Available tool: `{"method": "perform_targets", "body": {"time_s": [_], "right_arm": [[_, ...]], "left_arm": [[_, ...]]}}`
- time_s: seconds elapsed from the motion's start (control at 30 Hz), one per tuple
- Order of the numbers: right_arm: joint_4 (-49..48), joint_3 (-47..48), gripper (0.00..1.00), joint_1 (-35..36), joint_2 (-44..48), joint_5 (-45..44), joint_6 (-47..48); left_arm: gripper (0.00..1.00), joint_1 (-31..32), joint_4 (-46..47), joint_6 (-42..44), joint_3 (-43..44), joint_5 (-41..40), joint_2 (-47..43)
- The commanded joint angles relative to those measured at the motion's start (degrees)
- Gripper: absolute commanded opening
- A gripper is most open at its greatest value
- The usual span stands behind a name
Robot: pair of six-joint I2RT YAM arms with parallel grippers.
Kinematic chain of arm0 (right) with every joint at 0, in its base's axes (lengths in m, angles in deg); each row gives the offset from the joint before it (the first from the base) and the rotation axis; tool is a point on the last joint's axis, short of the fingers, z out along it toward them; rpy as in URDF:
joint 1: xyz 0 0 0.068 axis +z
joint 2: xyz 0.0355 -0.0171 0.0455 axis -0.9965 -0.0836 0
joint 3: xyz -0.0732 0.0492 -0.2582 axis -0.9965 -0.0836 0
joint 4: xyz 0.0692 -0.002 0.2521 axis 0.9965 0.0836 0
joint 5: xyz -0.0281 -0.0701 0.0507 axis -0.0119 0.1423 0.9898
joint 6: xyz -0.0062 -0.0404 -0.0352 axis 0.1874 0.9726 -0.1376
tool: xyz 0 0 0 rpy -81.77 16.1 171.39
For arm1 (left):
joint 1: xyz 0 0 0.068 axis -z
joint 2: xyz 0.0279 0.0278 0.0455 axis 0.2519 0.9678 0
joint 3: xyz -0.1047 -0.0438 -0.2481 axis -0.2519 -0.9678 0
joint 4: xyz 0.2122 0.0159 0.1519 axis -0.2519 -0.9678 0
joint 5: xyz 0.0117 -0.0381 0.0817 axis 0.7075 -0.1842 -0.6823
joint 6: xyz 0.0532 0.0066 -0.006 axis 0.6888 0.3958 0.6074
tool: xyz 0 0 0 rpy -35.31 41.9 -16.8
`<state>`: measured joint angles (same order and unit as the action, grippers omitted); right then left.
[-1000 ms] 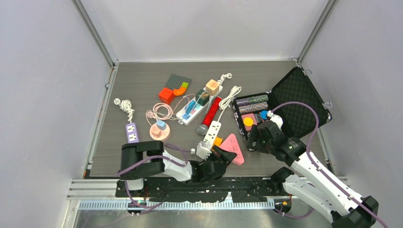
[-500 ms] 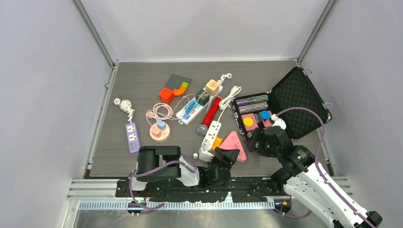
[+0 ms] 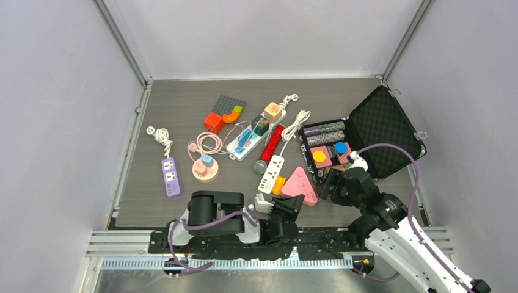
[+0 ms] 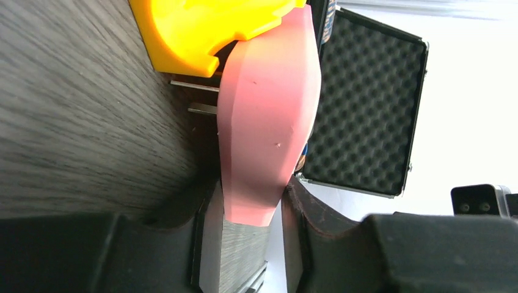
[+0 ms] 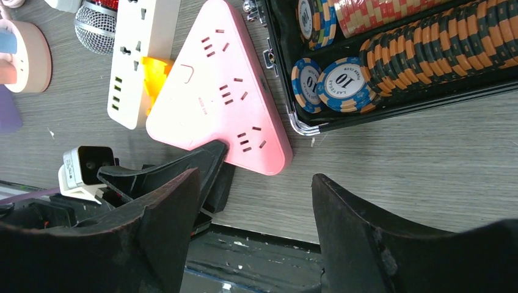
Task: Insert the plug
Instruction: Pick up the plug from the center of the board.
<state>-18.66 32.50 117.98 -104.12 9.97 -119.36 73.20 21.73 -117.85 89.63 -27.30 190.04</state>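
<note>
A pink triangular power strip [image 3: 300,185] [image 5: 214,91] lies flat near the table's front edge. A yellow toy block lies wedged between it and a white power strip [image 3: 272,173] [image 5: 140,55]; two metal prongs show beside the pink body in the left wrist view. My left gripper [image 3: 292,201] [image 4: 250,183] is shut on the near corner of the pink strip, one finger on each face. My right gripper [image 3: 335,183] [image 5: 256,177] hangs open over the front edge, just right of that corner, with nothing between its fingers.
An open black case [image 3: 379,131] with poker chips [image 5: 342,79] stands right beside the pink strip. Behind are a red microphone [image 3: 269,148], a white-blue socket bar [image 3: 247,141], a round pink socket [image 3: 205,168], a purple strip [image 3: 170,177] and toy blocks [image 3: 225,113].
My left gripper has closed onto the pink strip's corner while its arm swung right. The right gripper drew back towards the front edge and narrowed a little.
</note>
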Motion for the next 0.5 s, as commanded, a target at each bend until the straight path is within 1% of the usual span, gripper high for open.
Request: {"method": "perform_targets", "body": {"time_s": [0.0, 0.1, 0.17, 0.27, 0.33, 0.4, 0.47], "right_arm": [[-2.9, -0.5, 0.71, -0.2, 0.2, 0.9, -1.0], [-3.6, -0.3, 0.71, -0.2, -0.5, 1.0, -0.9], [-4.9, -0.2, 0.76, -0.2, -0.4, 2.5, 0.2], [-7.3, -0.9, 0.81, -0.3, 0.9, 4.7, 1.9], [-9.8, -1.6, 0.85, -0.2, 2.3, 7.2, 2.6], [-11.4, -2.2, 0.87, -0.2, 2.2, 9.0, 2.9], [-13.4, -2.6, 0.89, -0.2, 1.3, 11.5, 3.1]], "left_arm": [[0.26, 0.2, -13.6, -1.3, -3.1, -2.7, 2.5], [0.11, 0.2, -12.6, -0.5, -5.0, -2.5, 1.1], [0.0, 0.2, -9.5, 2.1, -7.0, -2.4, 0.0], [0.0, 0.2, -3.3, 7.8, -10.7, -0.9, -3.0], [0.0, 0.2, 2.3, 13.3, -13.9, 0.7, -5.9], [0.0, 0.1, 7.5, 17.1, -16.9, 3.8, -9.2], [0.0, -0.9, 9.4, 20.3, -19.6, 8.4, -12.7]]}}
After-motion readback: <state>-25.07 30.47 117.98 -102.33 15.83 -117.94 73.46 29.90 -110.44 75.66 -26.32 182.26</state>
